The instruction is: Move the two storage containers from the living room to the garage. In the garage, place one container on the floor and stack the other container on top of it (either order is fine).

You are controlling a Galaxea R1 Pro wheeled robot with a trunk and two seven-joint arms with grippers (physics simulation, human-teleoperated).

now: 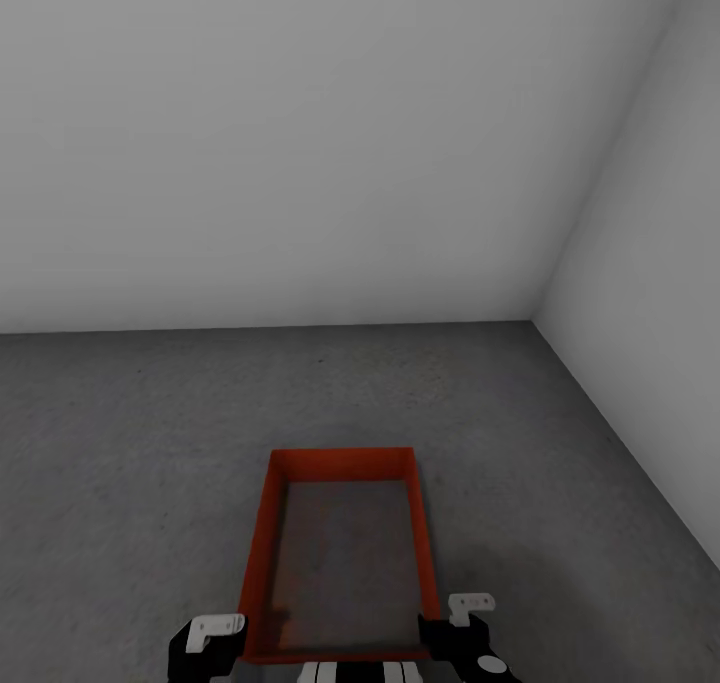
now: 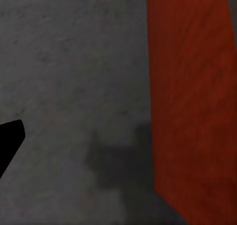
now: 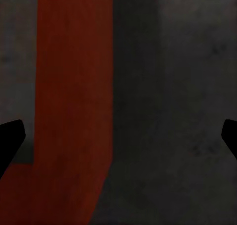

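Observation:
One orange-red storage container point(image 1: 262, 543) rests open-top on the garage's dark grey concrete floor point(image 1: 120, 483), its flat bottom bare. My left gripper point(image 1: 205, 646) hangs just outside the near left corner, and my right gripper point(image 1: 458, 635) just outside the near right corner. In the right wrist view, the right gripper point(image 3: 118, 136) is open, black fingertips point(image 3: 10, 141) wide apart, with the container's red wall point(image 3: 74, 111) below between them. The left wrist view shows one black fingertip point(image 2: 10, 141) over the floor and the red wall point(image 2: 192, 96) beside it; that gripper looks open, holding nothing.
Plain pale grey walls meet in a corner point(image 1: 535, 318) ahead to the right. The right wall point(image 1: 650, 263) stands well off to the container's right. Bare concrete stretches to the left and ahead.

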